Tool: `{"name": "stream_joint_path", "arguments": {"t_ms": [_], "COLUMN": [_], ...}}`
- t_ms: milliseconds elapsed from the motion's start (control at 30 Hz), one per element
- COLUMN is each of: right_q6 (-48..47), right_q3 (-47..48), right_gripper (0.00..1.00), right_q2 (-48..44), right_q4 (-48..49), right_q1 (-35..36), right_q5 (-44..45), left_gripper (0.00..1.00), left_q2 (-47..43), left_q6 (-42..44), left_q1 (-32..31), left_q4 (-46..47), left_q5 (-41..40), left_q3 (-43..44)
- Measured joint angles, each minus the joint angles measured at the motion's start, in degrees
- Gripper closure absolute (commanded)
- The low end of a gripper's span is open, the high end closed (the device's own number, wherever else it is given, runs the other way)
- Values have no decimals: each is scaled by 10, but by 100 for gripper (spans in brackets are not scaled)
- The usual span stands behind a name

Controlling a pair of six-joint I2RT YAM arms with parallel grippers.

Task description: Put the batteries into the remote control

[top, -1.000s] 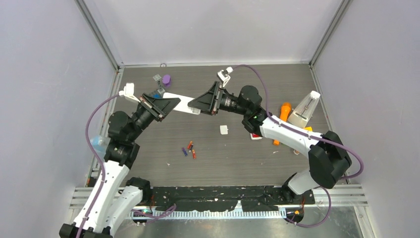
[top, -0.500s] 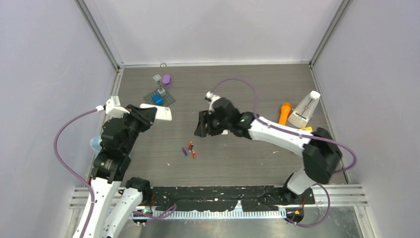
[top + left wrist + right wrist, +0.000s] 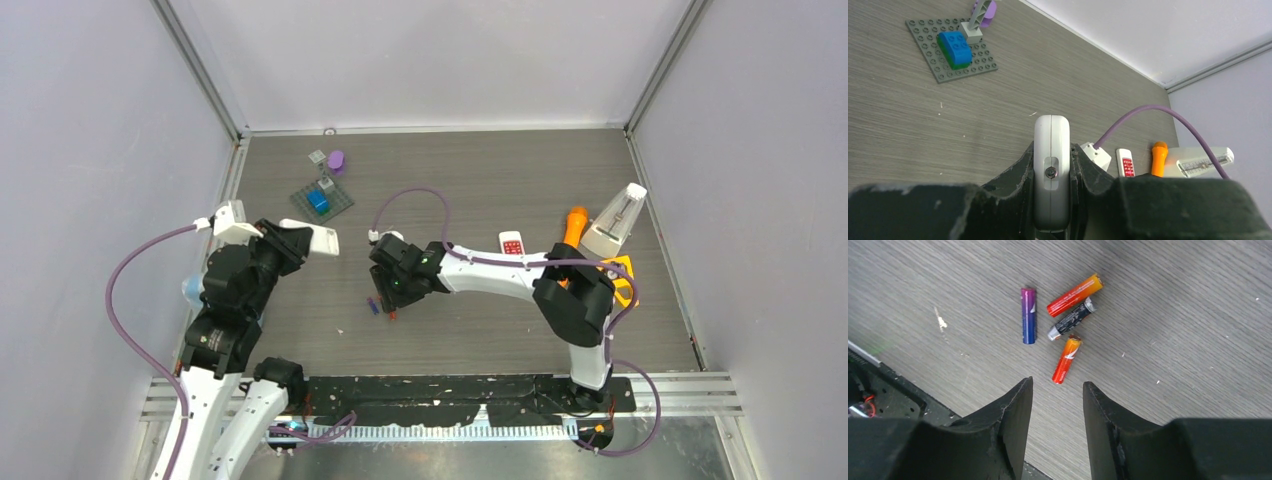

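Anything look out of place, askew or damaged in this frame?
Nothing is damaged. The batteries lie loose on the table, splayed at different angles, and they do not match: a purple battery, a black battery and two orange-red ones.

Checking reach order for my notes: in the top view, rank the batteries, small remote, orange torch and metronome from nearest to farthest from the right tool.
From the right tool:
1. batteries, just ahead of its tips, mid-table.
2. small remote, off to the right.
3. orange torch, farther right.
4. metronome, beside the torch, nearest the right wall.
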Motion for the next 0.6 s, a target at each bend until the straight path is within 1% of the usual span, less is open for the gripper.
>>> {"name": "stream_joint_path", "arguments": {"t_ms": [400, 467, 567, 600], "right_q6": [-5, -6, -7, -9], "right_q3": [31, 36, 37, 38], "right_gripper": [58, 61, 70, 71], "right_q2": [54, 59, 64, 66], "right_q4": [-32, -33, -37, -41], "right_q1": [2, 2, 2, 2], "right_q5": [19, 19, 19, 20], "left_gripper": [100, 100, 100, 100], "left_q2": [5, 7, 8, 9], "left_q6": [-1, -2, -2, -1], "left_q1": [0, 0, 0, 0], "left_q4": [0, 0, 0, 0], "left_q5": [13, 14, 14, 14], "left_q3": [-3, -3, -4, -4]}}
